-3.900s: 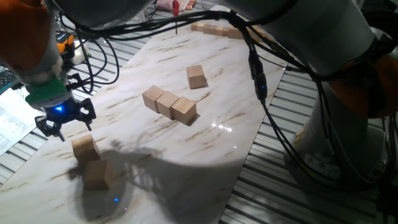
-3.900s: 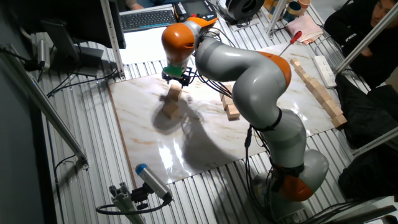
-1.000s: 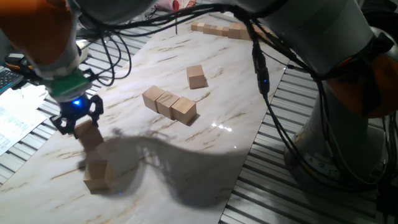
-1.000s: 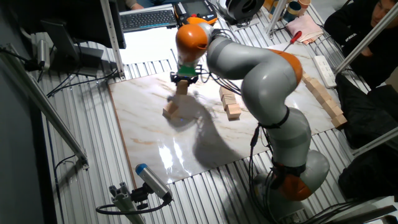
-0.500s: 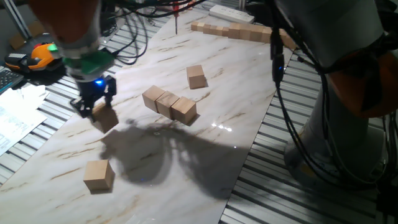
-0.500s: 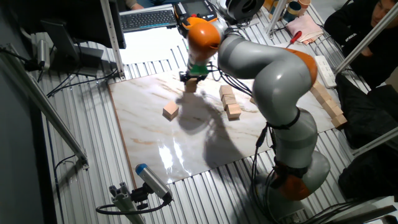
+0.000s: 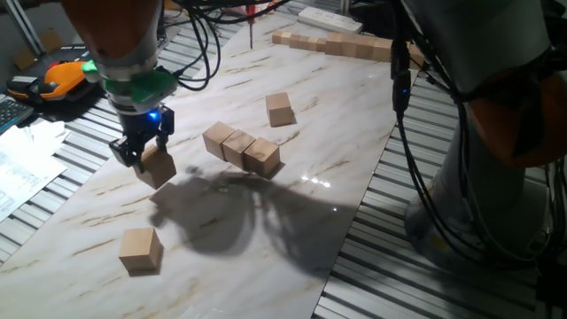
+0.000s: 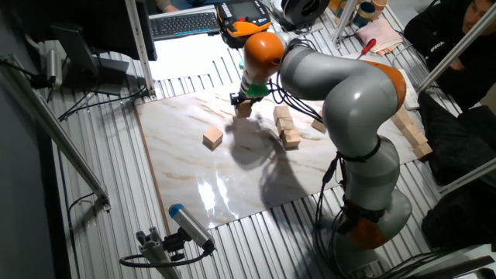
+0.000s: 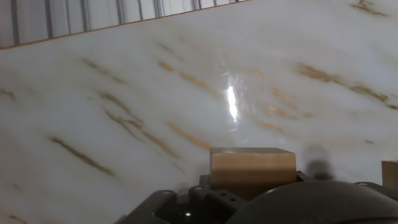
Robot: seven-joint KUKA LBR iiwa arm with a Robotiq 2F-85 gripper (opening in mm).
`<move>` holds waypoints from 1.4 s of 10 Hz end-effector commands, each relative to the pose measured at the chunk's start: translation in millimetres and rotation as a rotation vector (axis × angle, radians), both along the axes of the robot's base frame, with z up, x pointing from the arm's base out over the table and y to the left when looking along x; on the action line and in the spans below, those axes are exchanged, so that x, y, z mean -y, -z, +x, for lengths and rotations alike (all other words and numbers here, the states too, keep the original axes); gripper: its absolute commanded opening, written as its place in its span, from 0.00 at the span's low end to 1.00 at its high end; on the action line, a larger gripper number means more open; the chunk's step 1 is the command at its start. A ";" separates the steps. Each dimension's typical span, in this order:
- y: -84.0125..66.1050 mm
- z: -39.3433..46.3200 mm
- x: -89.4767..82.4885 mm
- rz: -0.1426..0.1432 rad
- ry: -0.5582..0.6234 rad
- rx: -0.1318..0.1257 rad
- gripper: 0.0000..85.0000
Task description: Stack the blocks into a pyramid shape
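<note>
Nearest the camera in one fixed view, a lone wooden cube (image 7: 141, 249) sits flat on the marble-patterned tabletop (image 7: 292, 133), well in from its near edge and well apart from the others. Just beyond it and higher up, the gripper (image 7: 142, 152) has its two fingers clamped on a held cube (image 7: 157, 166), which hangs tilted above the tabletop and casts a dark shadow on the marble beside and below it. The hand view shows that same cube (image 9: 252, 169) wedged at the bottom of the frame between the fingers, with bare veined marble past it and the edge of another cube (image 9: 390, 174) just showing at the right border. Farther along the tabletop, three cubes lie touching in a short diagonal row (image 7: 241, 147), and a single cube (image 7: 280, 110) rests a little beyond them, near but apart. At the far end of the tabletop a long joined row of tan cubes (image 7: 332, 42) runs along the edge. In the other fixed view the gripper (image 8: 245, 104) hangs over the tabletop between the lone cube (image 8: 212, 139) and the row of three (image 8: 286, 128), with the grey KUKA arm (image 8: 341, 85) arching over the table.
</note>
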State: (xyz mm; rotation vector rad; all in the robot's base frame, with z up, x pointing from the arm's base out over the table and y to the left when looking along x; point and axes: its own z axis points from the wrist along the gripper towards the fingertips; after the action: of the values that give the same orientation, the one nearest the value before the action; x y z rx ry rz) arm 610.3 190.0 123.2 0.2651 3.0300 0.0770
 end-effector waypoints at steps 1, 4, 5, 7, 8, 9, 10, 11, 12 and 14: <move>0.1 0.0 -0.1 -0.025 0.064 -0.009 0.00; 0.1 0.0 -0.1 -0.045 0.164 0.019 0.00; 0.1 0.0 -0.1 -0.052 0.165 0.022 0.00; 0.1 0.0 -0.1 -0.071 0.161 0.010 0.00; 0.1 0.0 -0.1 -0.074 0.142 -0.002 0.00; 0.1 0.0 -0.1 -0.058 0.124 -0.007 0.00; -0.2 -2.2 6.6 -0.055 0.114 -0.006 0.00; -1.9 -5.4 15.0 -0.046 0.101 -0.006 0.00; -4.9 -9.3 24.9 -0.045 0.084 -0.009 0.00; -9.3 -18.7 45.3 -0.046 0.049 -0.011 0.00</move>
State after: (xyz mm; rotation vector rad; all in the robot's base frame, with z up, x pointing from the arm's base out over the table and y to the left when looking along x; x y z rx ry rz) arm 590.0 145.4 133.0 0.3302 3.0308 0.0045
